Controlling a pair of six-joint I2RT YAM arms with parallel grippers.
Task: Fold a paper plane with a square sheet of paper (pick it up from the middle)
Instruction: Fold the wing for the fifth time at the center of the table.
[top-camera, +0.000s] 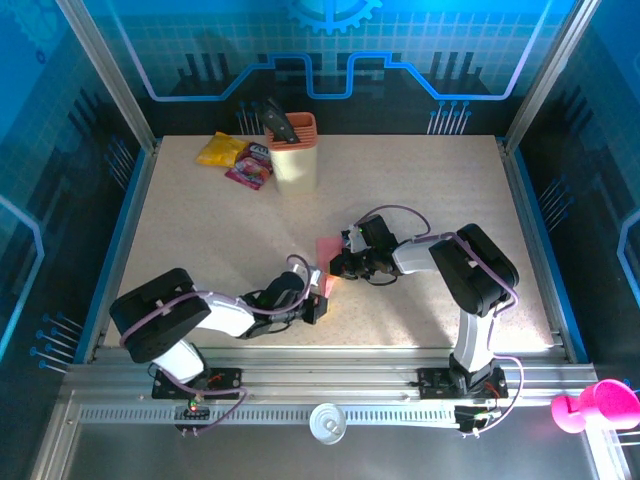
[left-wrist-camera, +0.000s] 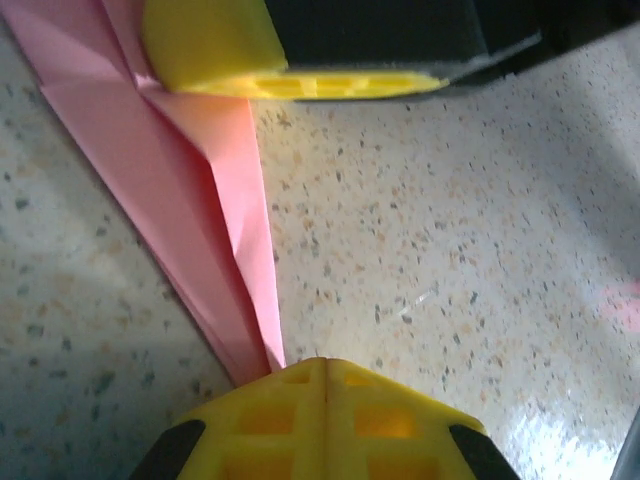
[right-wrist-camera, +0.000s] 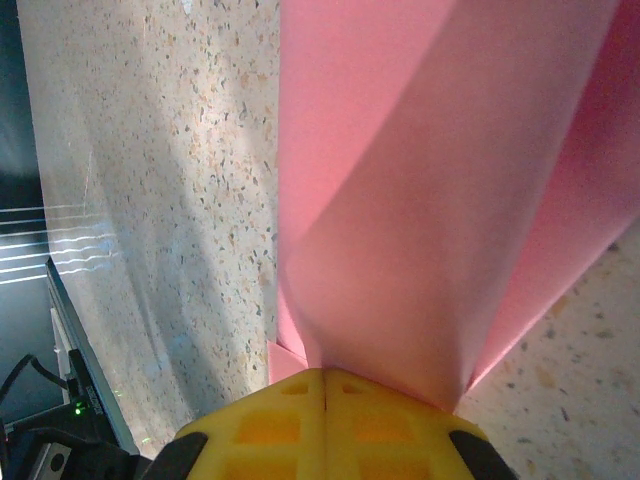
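The square sheet of paper (top-camera: 326, 250) is pink and lies mid-table, folded into a slim pointed shape like a paper plane with long creases (left-wrist-camera: 160, 180). My left gripper (top-camera: 322, 290) is shut, and its yellow tips (left-wrist-camera: 325, 368) rest right beside the paper's narrow end; no paper sits in the seam. My right gripper (top-camera: 335, 266) is shut too, and its tips (right-wrist-camera: 325, 378) bear on the paper, with a broad pink flap (right-wrist-camera: 420, 180) stretching away ahead of them. The yellow fingertips of the right gripper (left-wrist-camera: 210, 45) pinch the paper where it narrows.
At the back left stand a cream and orange holder (top-camera: 293, 150) with a black tool in it, a yellow packet (top-camera: 220, 150) and a purple-pink packet (top-camera: 250, 167). A pink object (top-camera: 590, 405) sits off the table at the near right.
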